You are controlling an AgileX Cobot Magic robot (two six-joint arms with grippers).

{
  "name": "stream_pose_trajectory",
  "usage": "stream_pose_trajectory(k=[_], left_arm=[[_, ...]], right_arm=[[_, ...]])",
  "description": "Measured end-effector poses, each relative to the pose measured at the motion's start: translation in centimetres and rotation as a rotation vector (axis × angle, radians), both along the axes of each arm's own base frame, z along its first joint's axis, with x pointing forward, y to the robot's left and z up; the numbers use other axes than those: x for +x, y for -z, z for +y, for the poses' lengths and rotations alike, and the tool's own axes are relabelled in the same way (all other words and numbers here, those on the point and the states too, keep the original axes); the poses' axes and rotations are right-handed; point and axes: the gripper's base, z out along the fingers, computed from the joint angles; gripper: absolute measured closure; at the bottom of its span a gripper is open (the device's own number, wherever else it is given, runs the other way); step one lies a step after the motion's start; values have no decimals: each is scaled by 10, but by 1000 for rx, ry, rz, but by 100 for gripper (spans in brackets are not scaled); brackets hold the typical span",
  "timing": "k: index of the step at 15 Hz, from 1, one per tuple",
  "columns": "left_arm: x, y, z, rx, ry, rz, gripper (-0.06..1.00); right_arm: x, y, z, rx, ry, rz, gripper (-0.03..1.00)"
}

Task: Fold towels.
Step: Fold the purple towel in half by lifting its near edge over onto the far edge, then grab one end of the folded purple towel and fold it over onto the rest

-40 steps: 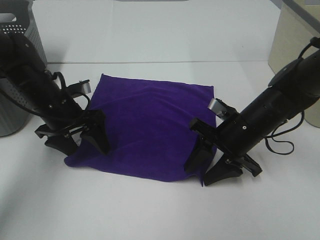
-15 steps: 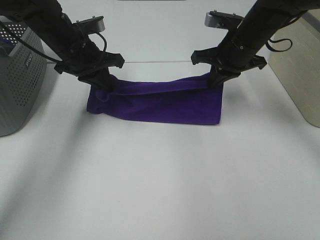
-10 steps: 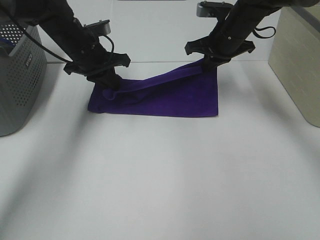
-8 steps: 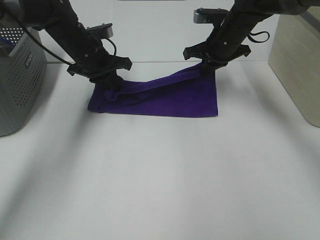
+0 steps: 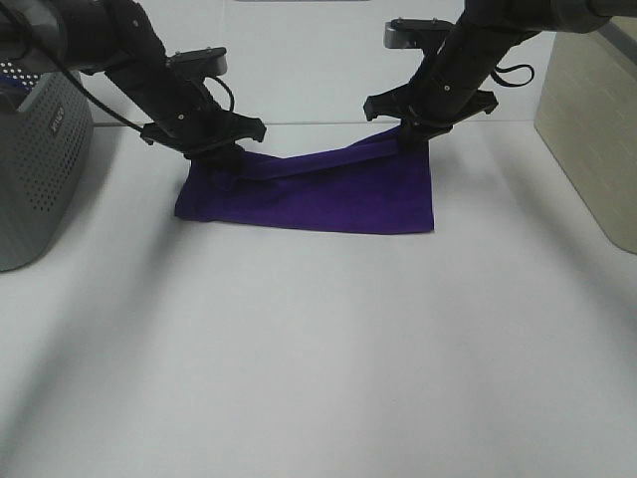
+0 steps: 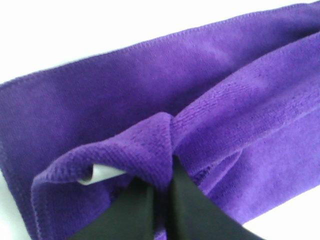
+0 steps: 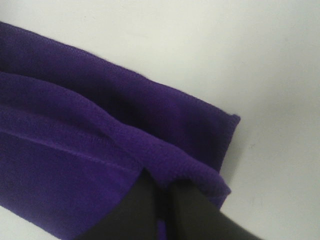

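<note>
At the far left stands a grey perforated basket [image 5: 30, 169], well apart from the work. Next to the right, the left hand [image 5: 221, 159] is down low near the white surface [image 5: 318, 358], its fingers pinched tight on a bunched corner of the deep purple towel [image 5: 318, 199]; the left wrist view shows the cloth puckered around the black tips, with a small white tag [image 6: 102, 174] peeping out beside them. The towel lies toward the far middle of the surface as a long band, doubled over, its upper layer rising in a slope from left to right. There the right hand [image 5: 413, 134] is likewise closed on the towel's far corner hem, held a little higher off the surface. A beige container [image 5: 597, 129] stands at the far right.

The cloth looks light, soft and limp: it sags between the two grips and will wrinkle wherever it goes slack. Its plush pile should hold well in the fingers. The best hold is at the corners, on the stitched hem, pulled gently apart so that the edge lies straight
</note>
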Motion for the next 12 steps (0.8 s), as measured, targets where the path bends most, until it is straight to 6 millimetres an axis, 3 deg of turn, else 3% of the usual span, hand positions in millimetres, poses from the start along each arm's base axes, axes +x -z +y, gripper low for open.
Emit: stream_pose_trajectory(k=[2, 4, 7, 8, 10, 12], left_arm=[[2, 0, 1, 5, -6, -24, 84], [4, -1, 2, 19, -8, -51, 64], [4, 0, 4, 43, -10, -51, 28], [3, 0, 4, 44, -6, -27, 21], [0, -7, 4, 65, 36, 28, 18], [0, -25, 6, 107, 70, 65, 17]], right_arm=[[-1, 8, 0, -7, -4, 33, 88], [-1, 16, 0, -13, -5, 53, 79], [-1, 17, -1, -34, -13, 47, 36], [-1, 17, -2, -41, -16, 54, 24], [-4, 10, -4, -63, -29, 65, 15], [-12, -16, -5, -65, -40, 76, 13]])
